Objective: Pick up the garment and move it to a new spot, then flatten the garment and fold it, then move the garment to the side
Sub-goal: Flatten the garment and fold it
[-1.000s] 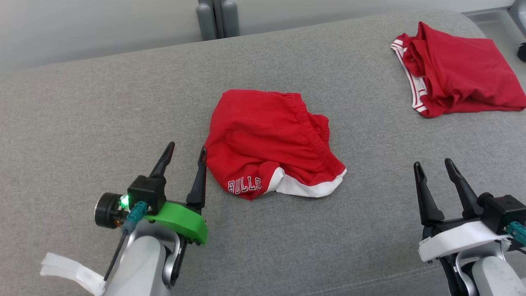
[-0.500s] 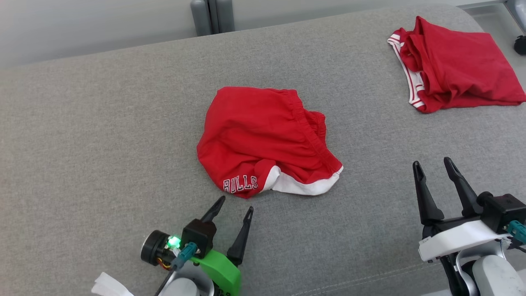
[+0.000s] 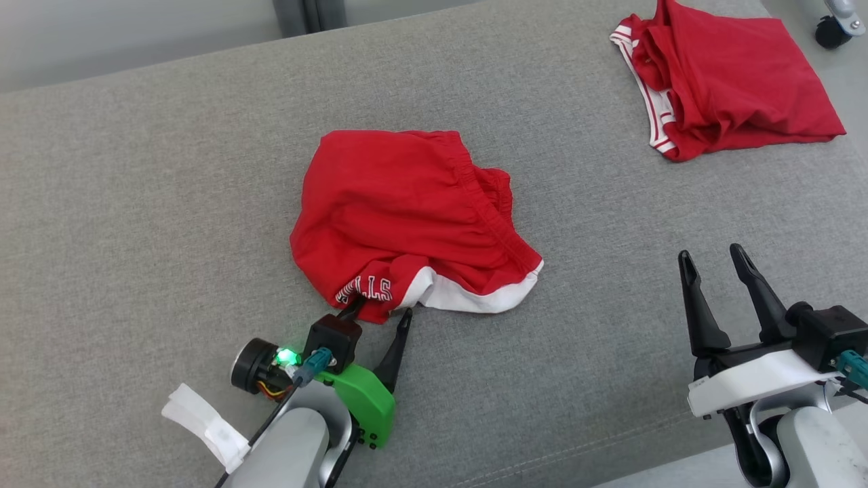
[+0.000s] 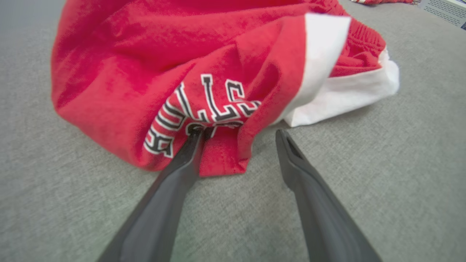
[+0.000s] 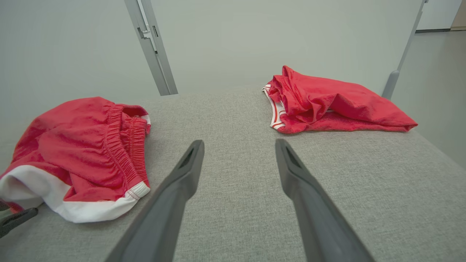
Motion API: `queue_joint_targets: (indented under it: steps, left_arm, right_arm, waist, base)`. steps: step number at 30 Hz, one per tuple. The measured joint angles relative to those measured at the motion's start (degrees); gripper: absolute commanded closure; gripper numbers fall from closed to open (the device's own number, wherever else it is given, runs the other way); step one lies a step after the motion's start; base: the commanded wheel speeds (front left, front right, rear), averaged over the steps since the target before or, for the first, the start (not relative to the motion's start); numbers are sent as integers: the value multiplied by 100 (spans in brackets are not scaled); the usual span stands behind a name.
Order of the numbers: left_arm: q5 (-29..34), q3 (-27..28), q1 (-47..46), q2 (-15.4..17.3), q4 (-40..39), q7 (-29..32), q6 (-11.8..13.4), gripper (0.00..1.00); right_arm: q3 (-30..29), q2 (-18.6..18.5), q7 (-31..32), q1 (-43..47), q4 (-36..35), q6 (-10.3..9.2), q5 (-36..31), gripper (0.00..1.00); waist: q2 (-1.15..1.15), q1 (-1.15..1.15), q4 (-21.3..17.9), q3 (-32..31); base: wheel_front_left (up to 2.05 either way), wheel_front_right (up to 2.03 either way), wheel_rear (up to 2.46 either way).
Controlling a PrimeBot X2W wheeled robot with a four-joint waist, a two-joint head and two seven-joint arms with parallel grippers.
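Left gripper [image 3: 381, 312]: jaws wide, set at the near hem of the red shorts [image 3: 400, 210], nothing clamped.
- Left wrist view, left gripper [image 4: 240, 133]: one fingertip touches the cloth at the black-and-white lettering and sinks into a fold. A flap of red hem lies between the two fingers. The other finger sits over bare cushion, just beside the white trim.
- Head view: that first fingertip is covered by the cloth and the lettering reads upright.

Red shorts: crumpled heap near the middle of the grey cushion [image 3: 169, 203], with white trim along the near edge.
- Right wrist view: red shorts [image 5: 72, 145] seen side-on with the elastic waistband gathered. A dark fingertip of the left gripper sits at the lower left edge.

Right gripper [image 3: 710, 253]: jaws wide, empty, well apart from the red shorts, over the cushion's near right part.

Second red garment [image 3: 732, 74]: folded, red-and-white striped edge, at the far right of the cushion.
- Right wrist view: second red garment [image 5: 327, 105] lies beyond the open fingers, with a grey post behind it.
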Motion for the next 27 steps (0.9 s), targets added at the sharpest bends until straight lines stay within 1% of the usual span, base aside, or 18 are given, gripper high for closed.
queue_joint_targets:
  steps: [1,2,3,9,13,16,21,25,27]
  left_arm:
    - [-30,-16,-80,-1,127,0,7,38]
    - [-52,-31,-134,3,198,0,8,67]
    - [-66,-54,-174,1,253,-1,14,100]
    - [-104,-74,-280,0,289,-3,48,100]
    - [-20,62,-133,44,-65,0,46,100]
    - [54,177,158,205,-520,0,19,100]
    - [154,208,718,514,-1089,0,-13,100]
    - [157,224,1059,690,-1170,0,-13,100]
    - [147,231,1161,715,-1146,0,-12,100]
  right_arm:
    - [0,7,0,-2,1,0,0,0]
    - [-3,7,0,-3,10,0,1,0]
    - [-10,7,0,-5,14,0,1,0]
    - [-144,40,0,0,31,0,0,0]
    - [-171,92,-1,24,43,0,0,0]
    - [-199,119,-1,116,63,0,-1,0]
    - [-250,167,-1,225,73,0,-2,0]
    - [-236,175,-1,240,77,0,-8,0]
    - [-216,175,-1,240,97,0,-9,0]
  waist:
    - [0,0,-24,21]
    - [0,0,-46,39]
    - [0,0,-61,52]
    - [0,0,-47,46]
    - [0,0,49,-47]
    - [0,0,162,-141]
    - [0,0,391,-267]
    - [0,0,580,-339]
    - [0,0,644,-373]
  base:
    - [0,0,0]
    - [0,0,0]
    - [0,0,0]
    - [0,0,0]
    - [0,0,0]
    - [0,0,0]
    - [0,0,0]
    - [0,0,0]
    - [0,0,0]
